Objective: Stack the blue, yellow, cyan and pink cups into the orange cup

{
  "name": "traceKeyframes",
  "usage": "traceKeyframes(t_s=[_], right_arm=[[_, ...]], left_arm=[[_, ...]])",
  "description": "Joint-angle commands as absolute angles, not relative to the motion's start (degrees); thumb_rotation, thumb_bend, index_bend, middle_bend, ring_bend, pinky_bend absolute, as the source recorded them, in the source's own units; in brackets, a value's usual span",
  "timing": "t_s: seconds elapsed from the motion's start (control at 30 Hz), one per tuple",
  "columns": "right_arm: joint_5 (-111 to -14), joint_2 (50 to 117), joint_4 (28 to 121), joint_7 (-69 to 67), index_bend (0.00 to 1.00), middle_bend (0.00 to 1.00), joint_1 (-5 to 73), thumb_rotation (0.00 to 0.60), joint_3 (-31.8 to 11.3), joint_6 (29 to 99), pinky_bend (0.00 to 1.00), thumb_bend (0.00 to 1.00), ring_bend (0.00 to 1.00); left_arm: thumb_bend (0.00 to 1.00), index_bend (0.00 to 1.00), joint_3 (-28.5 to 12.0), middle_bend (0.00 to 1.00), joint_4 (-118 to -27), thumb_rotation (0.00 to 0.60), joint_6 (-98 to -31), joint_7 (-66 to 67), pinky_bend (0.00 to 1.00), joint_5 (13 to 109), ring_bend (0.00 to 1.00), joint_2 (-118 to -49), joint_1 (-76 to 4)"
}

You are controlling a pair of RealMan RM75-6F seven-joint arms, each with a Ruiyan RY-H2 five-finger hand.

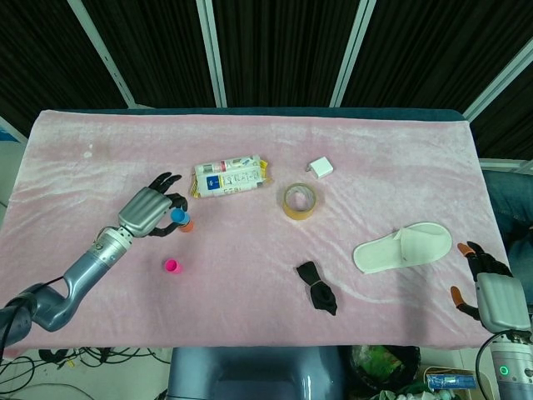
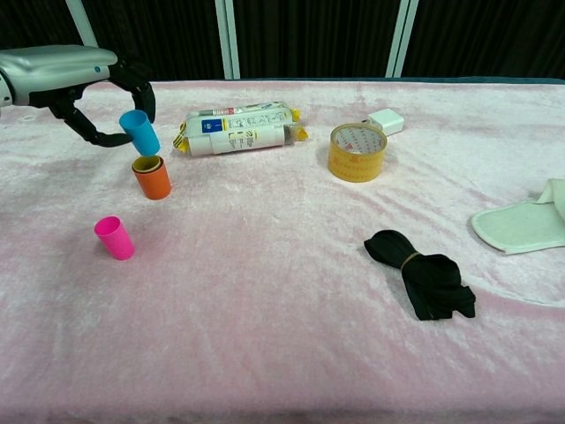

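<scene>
I have the cyan cup [image 2: 139, 132] pinched between the thumb and fingers of my left hand [image 2: 84, 84], held in the air at the upper left of the chest view, just above the orange cup [image 2: 153, 177], which already shows a yellow rim inside. I judge the cup light, thin plastic, smooth and likely to slip or flex if squeezed hard, so a gentle hold on the upper wall near the rim suits it, leaving the base free to enter. The pink cup [image 2: 115, 238] stands upright on the bench [image 2: 282, 353], lower left, apart from the stack. My right hand [image 1: 487, 287] sits at the lower right edge, fingers loosely spread, holding nothing.
</scene>
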State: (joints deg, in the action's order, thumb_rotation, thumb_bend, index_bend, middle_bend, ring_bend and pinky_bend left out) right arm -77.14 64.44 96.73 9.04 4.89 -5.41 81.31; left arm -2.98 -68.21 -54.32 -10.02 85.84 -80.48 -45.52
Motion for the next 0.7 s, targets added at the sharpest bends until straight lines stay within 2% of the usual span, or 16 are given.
traceKeyframes(t_s=[0.03,0.7], right_arm=[[-77.1,64.4,96.7,9.0,0.17,0.10,4.9,0.600,-5.5,81.2,0.24,0.30,0.17],[-77.0,64.4,96.7,8.9,0.17,0.10,5.0,0.600,-5.4,81.0,0.24,0.30,0.18]], left_arm=[[0.40,0.48,-3.3,0.49,-65.3,0.600,-54.0,-11.9,0.00,85.6,0.00,-82.3,-45.6],[0.40,0.46,-1.7,0.48,-60.0,0.600,-51.2,-14.5,0.00,86.5,0.00,-85.3,-46.3]])
